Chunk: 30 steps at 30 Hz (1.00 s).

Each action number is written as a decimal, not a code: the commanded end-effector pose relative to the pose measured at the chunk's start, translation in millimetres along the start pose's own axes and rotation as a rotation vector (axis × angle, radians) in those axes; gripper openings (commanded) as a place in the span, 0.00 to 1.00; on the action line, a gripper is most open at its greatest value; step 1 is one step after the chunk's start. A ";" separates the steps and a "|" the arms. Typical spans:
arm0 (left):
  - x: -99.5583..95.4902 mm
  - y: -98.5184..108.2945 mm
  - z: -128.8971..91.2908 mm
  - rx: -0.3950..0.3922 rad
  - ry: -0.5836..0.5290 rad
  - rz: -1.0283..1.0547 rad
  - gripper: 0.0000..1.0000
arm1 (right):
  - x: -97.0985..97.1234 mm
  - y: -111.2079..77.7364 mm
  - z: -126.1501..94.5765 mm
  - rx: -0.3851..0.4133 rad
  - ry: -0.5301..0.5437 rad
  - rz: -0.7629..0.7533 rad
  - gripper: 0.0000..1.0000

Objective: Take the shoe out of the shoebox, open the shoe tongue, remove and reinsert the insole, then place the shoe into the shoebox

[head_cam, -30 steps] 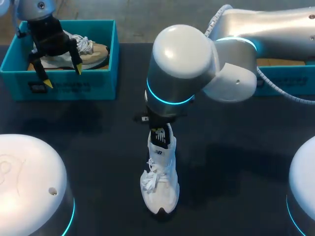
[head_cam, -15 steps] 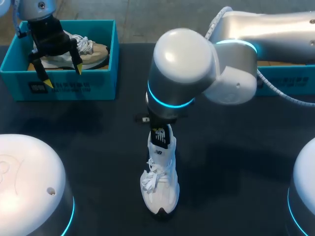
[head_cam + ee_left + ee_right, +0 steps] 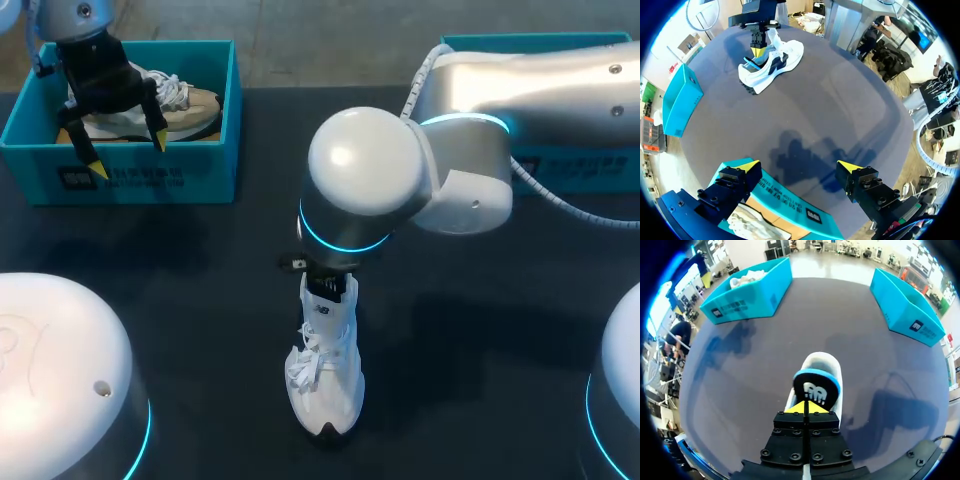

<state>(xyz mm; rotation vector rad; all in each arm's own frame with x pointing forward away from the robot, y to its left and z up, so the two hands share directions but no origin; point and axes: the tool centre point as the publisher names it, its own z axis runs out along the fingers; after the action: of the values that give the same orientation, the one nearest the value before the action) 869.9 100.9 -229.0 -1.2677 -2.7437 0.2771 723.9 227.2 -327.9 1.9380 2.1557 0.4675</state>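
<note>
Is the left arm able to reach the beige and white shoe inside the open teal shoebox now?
Probably yes: the open left gripper hangs over the beige and white shoe in the teal shoebox, with nothing between.

A dark matte surface [image 3: 200,260] spans the scene, with soft shadows lying across it. At about 10 o'clock on it stands a teal box [image 3: 140,180], open at the top, with dark print [image 3: 75,178] on its near wall. Inside lies a beige and white sneaker [image 3: 195,105] on its side, its white laces [image 3: 172,90] loose toward the box's 2 o'clock corner.
</note>
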 end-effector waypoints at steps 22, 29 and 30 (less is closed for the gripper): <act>0.2 0.0 -0.2 -0.002 0.002 0.000 1.00 | -6.0 -0.8 71.5 -0.017 -0.038 0.046 0.00; 0.2 0.0 -0.2 -0.002 0.002 0.000 1.00 | -14.9 -7.1 87.5 0.010 -0.025 0.069 0.00; 0.2 0.0 -0.2 -0.002 0.002 0.000 1.00 | -15.3 -9.3 89.2 0.024 -0.025 0.071 0.00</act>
<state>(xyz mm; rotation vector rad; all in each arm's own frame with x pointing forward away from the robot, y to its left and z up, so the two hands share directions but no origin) 869.8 100.9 -229.2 -1.2676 -2.7437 0.2779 752.0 219.4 -399.7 1.9596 2.1479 0.4092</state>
